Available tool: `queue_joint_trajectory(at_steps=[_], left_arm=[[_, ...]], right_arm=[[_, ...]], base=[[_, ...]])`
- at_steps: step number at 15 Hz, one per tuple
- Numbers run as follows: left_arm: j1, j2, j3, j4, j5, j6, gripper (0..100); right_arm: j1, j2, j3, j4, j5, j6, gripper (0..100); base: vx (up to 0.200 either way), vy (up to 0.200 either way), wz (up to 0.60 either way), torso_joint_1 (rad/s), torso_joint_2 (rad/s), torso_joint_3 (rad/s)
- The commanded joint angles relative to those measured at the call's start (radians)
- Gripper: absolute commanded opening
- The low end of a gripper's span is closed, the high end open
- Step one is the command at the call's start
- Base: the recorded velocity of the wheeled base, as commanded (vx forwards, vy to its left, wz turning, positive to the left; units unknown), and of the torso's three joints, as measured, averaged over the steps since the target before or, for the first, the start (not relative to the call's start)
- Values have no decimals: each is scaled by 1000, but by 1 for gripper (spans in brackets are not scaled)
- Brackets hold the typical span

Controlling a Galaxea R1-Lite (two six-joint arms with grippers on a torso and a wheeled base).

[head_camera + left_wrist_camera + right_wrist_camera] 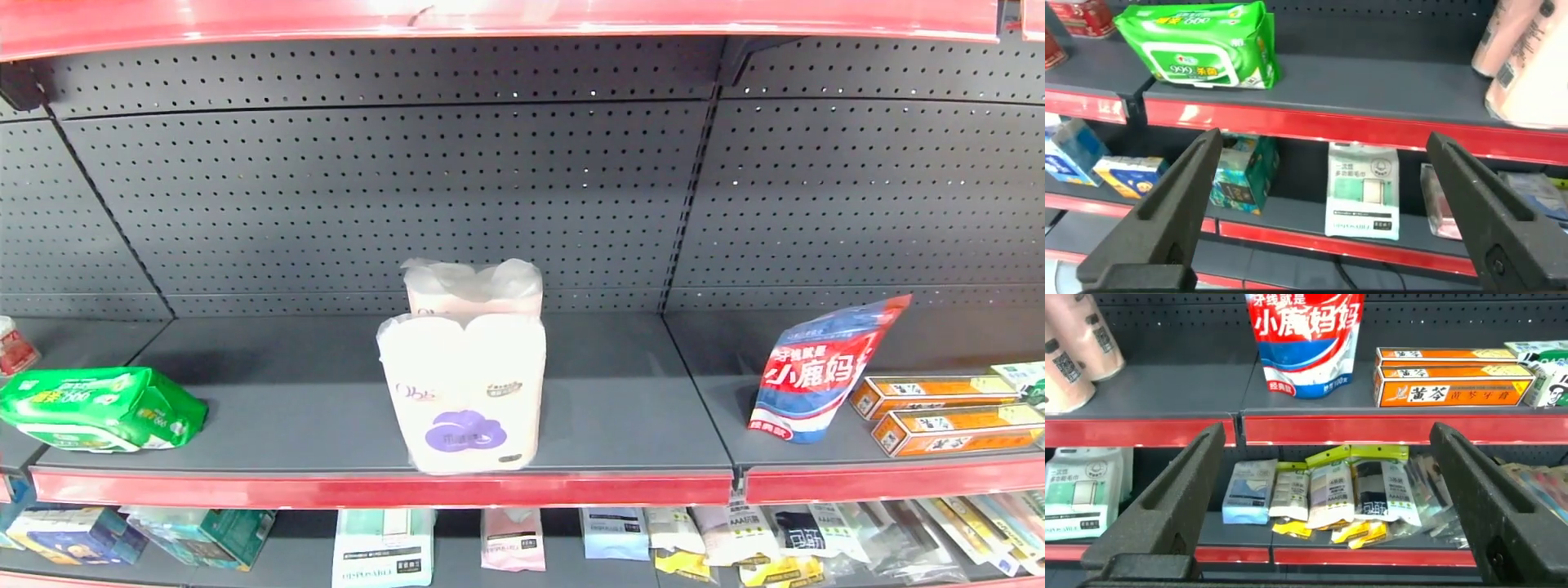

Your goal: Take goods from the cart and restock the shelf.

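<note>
Looking square at the grey shelf [620, 425] now. Dead centre of the head view, at the front lip: a white tissue pack [462, 392], upright, with a second pack [473, 287], pink-trimmed, touching right behind it. Far left of frame, a green wipes pack [102, 407] lying flat near the edge. Over to the right, on the next bay, a red-and-blue pouch [820, 371] standing with a slight lean, just beside two orange boxes [939, 394] laid flat, one in front of the other. Along the bottom of frame, a lower shelf [302, 555] lined with small packets [513, 539]. Left gripper [1323, 137]: jaws spread wide, pinching nothing, facing the wipes pack's stretch of shelf. Right gripper [1328, 429]: jaws likewise spread, empty, facing the pouch and the boxes.
</note>
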Motion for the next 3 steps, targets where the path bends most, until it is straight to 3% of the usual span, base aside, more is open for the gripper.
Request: queue_joint_trajectory(at_steps=[1,3], left_arm=[[-13,3,1,0,0,1,100],[-13,2,1,0,0,1,100]], right_arm=[[0,1,0,0,0,1,100],[0,1,0,0,0,-1,100]], base=[[0,0,0,0,0,0],[0,0,0,0,0,0]])
